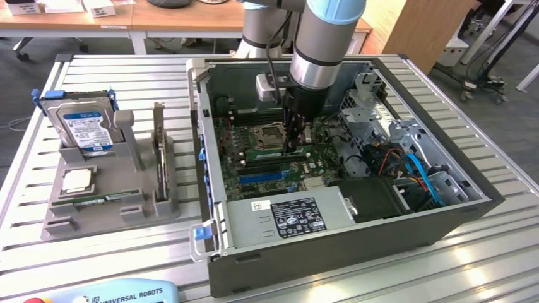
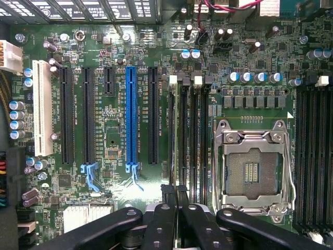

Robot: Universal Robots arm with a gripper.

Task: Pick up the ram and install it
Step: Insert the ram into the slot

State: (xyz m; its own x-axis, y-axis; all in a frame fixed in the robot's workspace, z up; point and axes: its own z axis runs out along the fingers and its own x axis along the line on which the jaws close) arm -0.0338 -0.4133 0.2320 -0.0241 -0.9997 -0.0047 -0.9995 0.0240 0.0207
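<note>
The end effector [image 1: 295, 142] is reaching down into the open computer case [image 1: 337, 259]. Its two fingers are pinched close together. They look to be gripping the thin top edge of the ram [image 1: 267, 153].

The ram is right under the end effector. It stands on its edge, in line with a long black slot on the green board [image 2: 112, 130]. I think it is held this way so its bottom edge can go straight down into the slot. I cannot tell if it is pushed all the way in.

Just beside the end effector [image 2: 177, 195] is the square metal socket [image 2: 254, 169] for the processor, and it has no chip in it. On the other side of the ram [image 2: 182, 135] is a long blue slot [image 2: 130, 114] with nothing in it.

Well away from the end effector, a grey holder [image 1: 84, 221] sits on the surface [image 1: 471, 265]. It keeps the parts apart, so each one is easy to grab. In it are a hard drive [image 1: 84, 126] with a blue label standing up, a square silver chip [image 1: 77, 182] lying flat, and a second green stick [image 1: 103, 201] lying in a groove.
</note>
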